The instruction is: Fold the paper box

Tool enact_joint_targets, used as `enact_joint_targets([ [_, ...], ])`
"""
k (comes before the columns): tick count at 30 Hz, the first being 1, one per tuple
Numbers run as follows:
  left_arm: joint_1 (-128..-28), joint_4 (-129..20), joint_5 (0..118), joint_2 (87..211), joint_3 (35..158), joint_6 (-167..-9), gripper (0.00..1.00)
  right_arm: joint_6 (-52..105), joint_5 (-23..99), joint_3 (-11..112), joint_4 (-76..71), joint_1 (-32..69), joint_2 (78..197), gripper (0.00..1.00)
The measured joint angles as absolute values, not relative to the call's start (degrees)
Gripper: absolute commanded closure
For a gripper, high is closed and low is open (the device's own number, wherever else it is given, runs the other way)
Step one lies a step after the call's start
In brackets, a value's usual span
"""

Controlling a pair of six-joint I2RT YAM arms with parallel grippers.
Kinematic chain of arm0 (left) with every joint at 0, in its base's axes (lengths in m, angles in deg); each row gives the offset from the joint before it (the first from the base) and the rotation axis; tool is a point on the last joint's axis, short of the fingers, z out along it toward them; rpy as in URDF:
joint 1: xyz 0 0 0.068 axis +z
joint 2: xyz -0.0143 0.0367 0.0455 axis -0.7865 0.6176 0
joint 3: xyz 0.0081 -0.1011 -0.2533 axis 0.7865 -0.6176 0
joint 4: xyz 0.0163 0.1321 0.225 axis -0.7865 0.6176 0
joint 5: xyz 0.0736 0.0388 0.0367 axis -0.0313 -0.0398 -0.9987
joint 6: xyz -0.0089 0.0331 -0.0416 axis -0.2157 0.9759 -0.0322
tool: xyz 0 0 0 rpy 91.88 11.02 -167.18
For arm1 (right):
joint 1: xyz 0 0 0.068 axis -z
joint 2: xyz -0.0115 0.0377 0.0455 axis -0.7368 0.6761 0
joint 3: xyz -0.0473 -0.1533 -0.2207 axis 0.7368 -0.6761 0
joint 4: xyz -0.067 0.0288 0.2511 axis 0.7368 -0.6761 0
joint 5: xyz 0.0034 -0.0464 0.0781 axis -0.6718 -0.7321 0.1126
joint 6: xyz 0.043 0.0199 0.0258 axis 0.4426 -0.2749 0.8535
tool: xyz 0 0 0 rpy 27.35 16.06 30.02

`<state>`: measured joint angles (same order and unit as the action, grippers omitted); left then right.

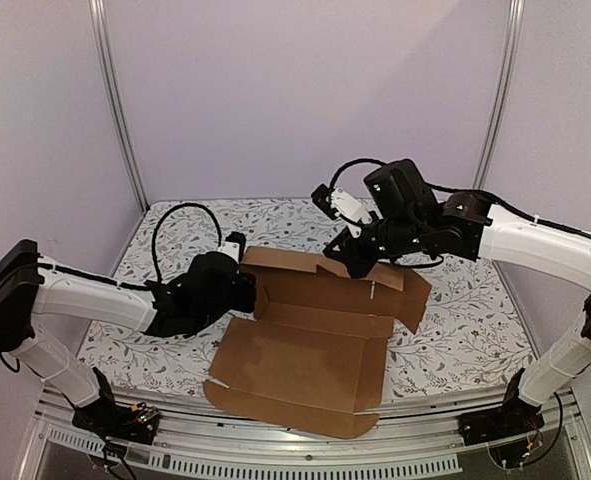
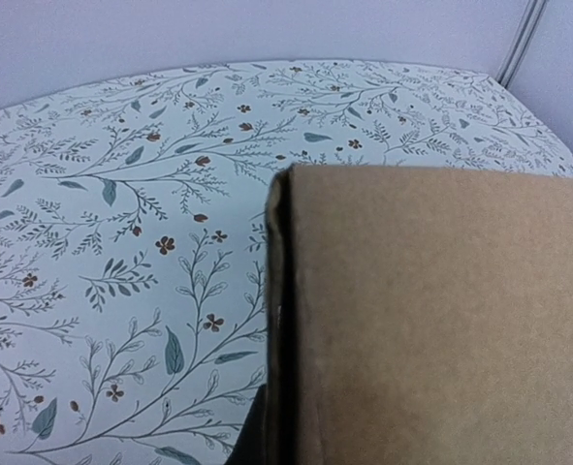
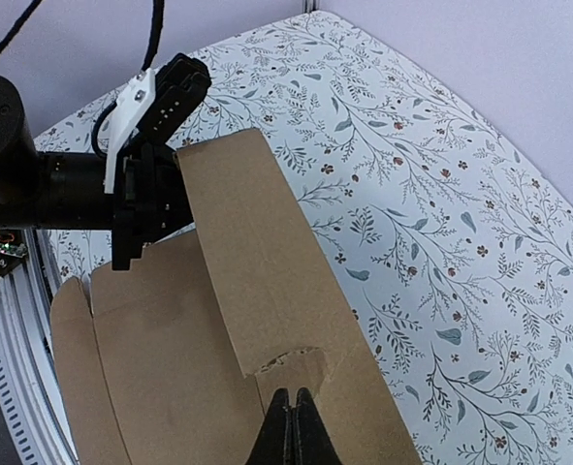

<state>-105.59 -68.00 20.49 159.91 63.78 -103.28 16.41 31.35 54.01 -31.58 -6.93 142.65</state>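
Right gripper (image 3: 291, 417) has its fingers pressed together with nothing between them, tips at the notched edge of the raised back wall of the paper box (image 1: 310, 350). The left gripper (image 1: 233, 285) is closed too and looks pinched on the upright flap at the box's left end, though its own wrist view shows only cardboard up close, no fingers. Box sits mid-table between the arms, half formed: base panel flat, front flap reaching the near edge, back wall tilted up. Risks as I judge them: the closed right tips could slip off the thin wall edge and let it flop flat. Too hard a push could crumple or tear the tab by the notch. A sideways pull from the left pinch could drag the whole sheet, since nothing pins the base. Surface is a white floral-print cloth (image 1: 455, 320), with plain lilac walls (image 1: 305, 100) behind and metal posts (image 1: 115, 110) at the corners.
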Motion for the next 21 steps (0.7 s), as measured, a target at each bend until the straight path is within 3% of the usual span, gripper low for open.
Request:
enact_joint_targets([
  [21, -105.59, -65.53, 19.39, 161.13, 65.27, -103.06, 1.0, 17.09, 32.21, 49.75, -26.58, -6.71, 150.58, 1.0],
])
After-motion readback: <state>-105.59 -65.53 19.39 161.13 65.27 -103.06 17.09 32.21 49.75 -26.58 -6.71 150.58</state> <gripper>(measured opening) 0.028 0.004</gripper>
